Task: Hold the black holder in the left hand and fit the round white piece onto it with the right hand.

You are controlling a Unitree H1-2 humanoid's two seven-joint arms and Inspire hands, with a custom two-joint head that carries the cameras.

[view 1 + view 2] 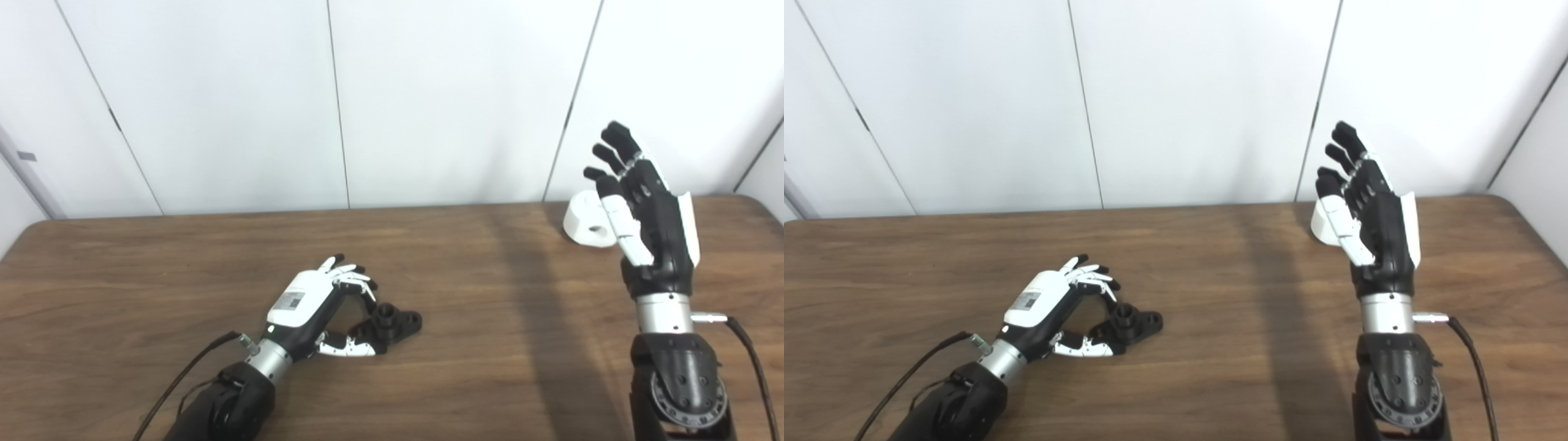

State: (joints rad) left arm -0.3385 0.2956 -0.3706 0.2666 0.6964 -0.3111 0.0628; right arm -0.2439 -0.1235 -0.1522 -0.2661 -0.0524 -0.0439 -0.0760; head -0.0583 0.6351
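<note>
Left eye view: left robot hand (312, 300) lies low on the counter (490, 343), fingers apart around the black holder (392, 323), seemingly to steady it; right robot hand (643, 214) stands raised, fingers spread and empty, before the round white piece (585, 220) at the counter's far edge

From my seat at the controls, the black holder (392, 324) sits flat on the wood, a flanged base with a short round post sticking straight up and a hole through one ear. Way over at the far right there's the round white piece (587, 219), chunky, lying tipped with its hole facing me.
</note>
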